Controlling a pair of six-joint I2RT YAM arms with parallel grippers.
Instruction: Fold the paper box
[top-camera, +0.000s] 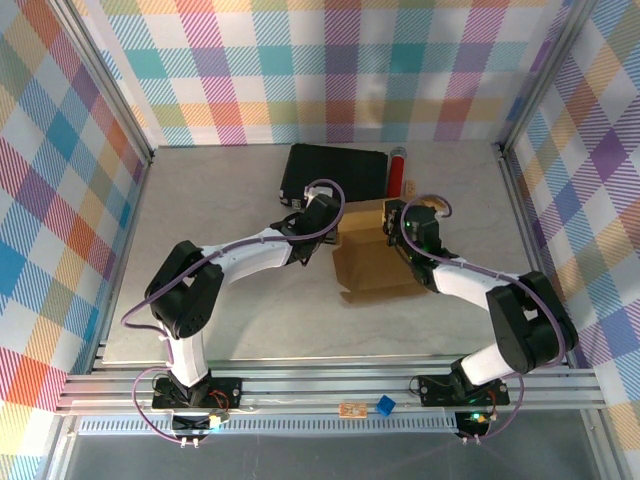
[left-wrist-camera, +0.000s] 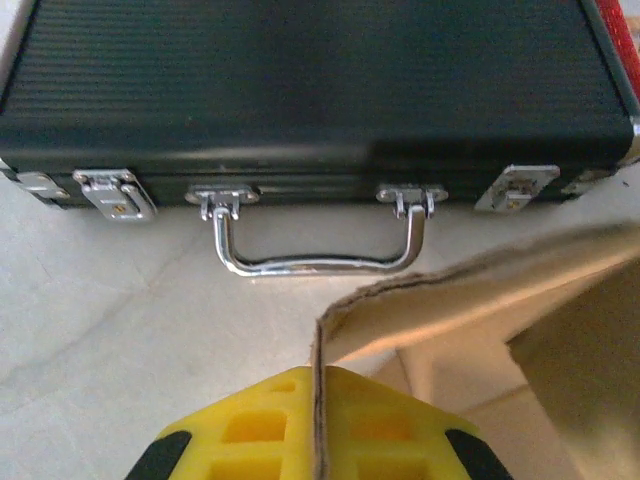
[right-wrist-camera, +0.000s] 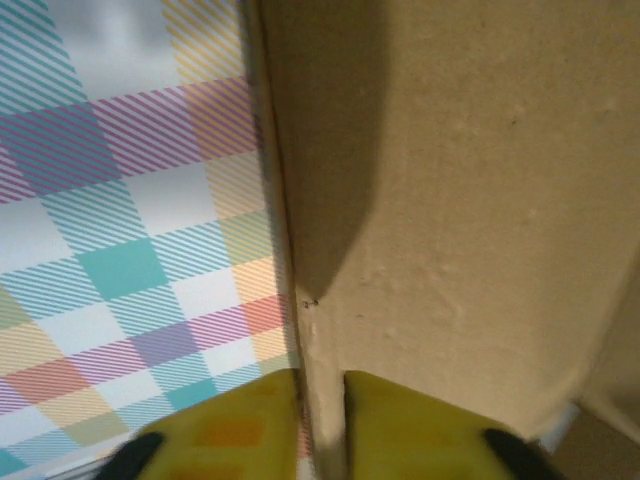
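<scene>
Paper box (top-camera: 370, 265): brown cardboard, partly folded, at mid-table, right of centre, between the two grippers.
Box edges: a raw cut flap edge (left-wrist-camera: 318, 400) stands upright in the left wrist view; a straight panel edge (right-wrist-camera: 300, 250) runs vertically in the right wrist view.
Left gripper (left-wrist-camera: 318, 388): at the box's far-left corner; yellow fingers (left-wrist-camera: 250, 430) closed onto the flap edge, one on each side.
Right gripper (right-wrist-camera: 322, 400): at the box's far-right side; fingers (right-wrist-camera: 240, 430) sit close on both sides of the panel edge. Whether they press on it cannot be told.
Black case (top-camera: 335, 172): ribbed lid, chrome handle (left-wrist-camera: 318, 262) and latches (left-wrist-camera: 115, 192); lies just beyond the box, handle side facing the left gripper.
Red cylinder (top-camera: 397, 170): just beside the case's right end.
Open room: bare table (top-camera: 250, 320) left of the box and in front of it; narrow gap between the box and the case.
Boundaries: checked walls (top-camera: 330, 70) on three sides; metal rail (top-camera: 300, 385) along the near edge.
Labels: small tan tag (top-camera: 350, 409) on the rail, print too small to read.
</scene>
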